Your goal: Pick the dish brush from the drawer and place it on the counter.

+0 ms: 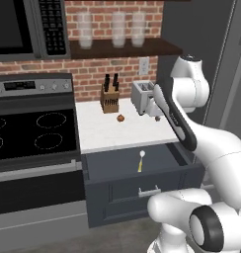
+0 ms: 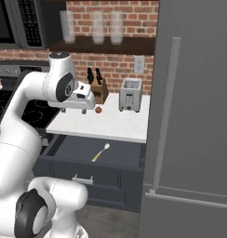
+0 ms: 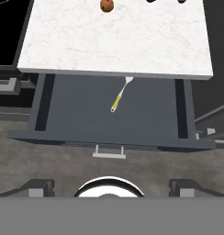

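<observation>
None of the carrying is done so far, by the look of it. Nearest, the drawer [image 3: 77,114] stands pulled out, and the dish brush [image 3: 119,95] lies loose on its floor, white head toward the counter [image 3: 114,41]. High above the drawer, well clear of the brush, the gripper [image 3: 111,187] has its fingers spread wide and empty. Left to do: descend, grasp the handle, lift, set it on the white slab beyond, near the small brown item [image 3: 107,5].

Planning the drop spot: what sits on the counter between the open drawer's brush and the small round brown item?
Nothing: in the hand view, bare white counter separates the dish brush in the drawer from the brown item.
</observation>
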